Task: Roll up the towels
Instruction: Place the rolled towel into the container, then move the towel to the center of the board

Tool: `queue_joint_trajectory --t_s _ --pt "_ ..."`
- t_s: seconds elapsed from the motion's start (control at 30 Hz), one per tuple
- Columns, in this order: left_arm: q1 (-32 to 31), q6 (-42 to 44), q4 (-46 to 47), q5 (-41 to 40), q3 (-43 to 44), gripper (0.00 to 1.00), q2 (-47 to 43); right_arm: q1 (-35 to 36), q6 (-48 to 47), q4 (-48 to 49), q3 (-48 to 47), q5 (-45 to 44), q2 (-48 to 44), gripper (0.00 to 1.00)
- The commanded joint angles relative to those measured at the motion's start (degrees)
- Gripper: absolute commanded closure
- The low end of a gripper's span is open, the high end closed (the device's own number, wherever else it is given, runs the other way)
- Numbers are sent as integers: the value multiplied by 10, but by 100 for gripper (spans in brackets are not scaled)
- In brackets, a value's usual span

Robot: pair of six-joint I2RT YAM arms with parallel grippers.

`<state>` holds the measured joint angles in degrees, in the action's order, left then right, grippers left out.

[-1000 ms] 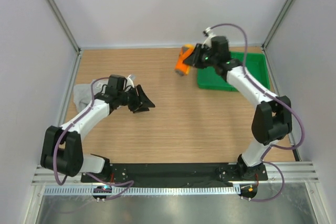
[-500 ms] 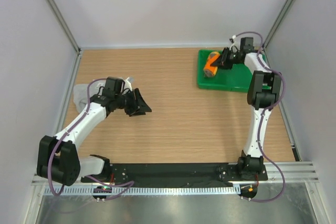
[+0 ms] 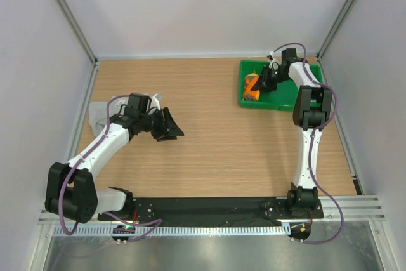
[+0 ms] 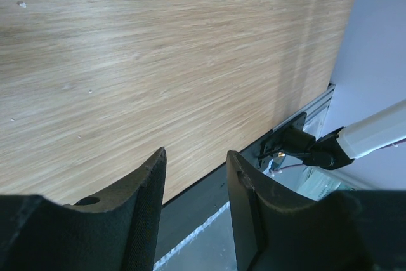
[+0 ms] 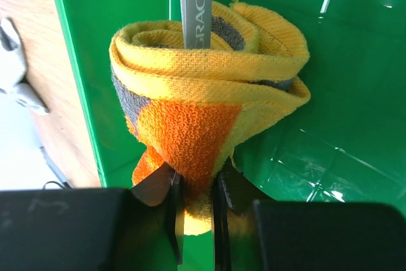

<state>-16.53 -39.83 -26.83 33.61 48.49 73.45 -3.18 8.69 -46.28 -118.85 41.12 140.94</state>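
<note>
The orange towel (image 5: 203, 103), rolled into a bundle with yellow edging, hangs in my right gripper (image 5: 195, 185), which is shut on its lower end. In the top view the orange towel (image 3: 252, 86) sits at the left end of the green tray (image 3: 288, 96), with the right gripper (image 3: 262, 85) beside it. The light grey towel (image 3: 99, 112) lies crumpled at the table's left edge, behind my left arm. My left gripper (image 3: 174, 128) hovers over bare wood right of it, open, nothing between its fingers (image 4: 143, 207).
The green tray's wall (image 5: 76, 74) stands just left of the bundle, its glossy floor (image 5: 342, 93) to the right. The black base rail (image 3: 209, 206) runs along the near edge. Side walls close in the table left and right.
The right arm carried the orange towel from left of the tray to over the tray's left end. The left gripper stayed almost still and closed slightly.
</note>
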Motion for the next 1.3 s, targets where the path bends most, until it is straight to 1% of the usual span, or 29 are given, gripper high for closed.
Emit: queue_joint_trajectory --t_s 0.0,0.03,0.07,0.13,0.17,0.33,0.37,0.43,0.57,0.83,0.97,1.03,1.07,1.1,1.13,1.2,1.23,1.27 --pt "-3 4 12 5 1 56 -2 21 -30 -51 -28 -55 19 92" --pt "-2 4 12 0 -1 56 -4 25 -30 -52 -30 -66 20 90" --pt "-3 5 12 -3 0 56 -5 28 -30 -52 -30 -72 21 83" --pt "-3 6 10 -12 -1 56 -9 30 -29 -55 -29 -89 14 76" --pt "-3 7 7 -14 0 56 -10 31 -28 -55 -27 -103 11 67" --pt "-3 15 -8 -29 6 56 -11 31 -13 -48 -26 -133 -35 41" --pt "-3 17 -9 -34 8 57 -11 31 -11 -47 -26 -136 -42 35" --pt "-2 20 -16 -37 11 57 -13 31 -8 -51 -32 -153 -60 29" --pt "-3 25 -24 -52 15 57 -15 30 -1 -57 -37 -186 -92 23" --pt "-2 29 -32 -81 20 57 -17 30 13 -70 -39 -200 -160 13" --pt "-3 30 -35 -94 20 57 -20 30 25 -71 -28 -213 -199 12" --pt "-2 30 -36 -100 20 57 -23 32 32 -60 -10 -207 -237 12" --pt "-2 30 -37 -109 21 57 -25 32 40 -52 22 -204 -255 12" --pt "-2 30 -37 -113 22 57 -27 48 42 -33 41 -206 -274 12" --pt "-2 31 -38 -117 23 57 -32 55 47 -20 88 -207 -318 12" --pt "-2 35 -47 -139 30 57 -38 72 55 25 141 -205 -363 11" --pt "-3 39 -61 -149 35 56 -46 89 64 48 202 -199 -418 11" --pt "-2 44 -68 -158 43 56 -52 97 77 70 232 -192 -443 11"
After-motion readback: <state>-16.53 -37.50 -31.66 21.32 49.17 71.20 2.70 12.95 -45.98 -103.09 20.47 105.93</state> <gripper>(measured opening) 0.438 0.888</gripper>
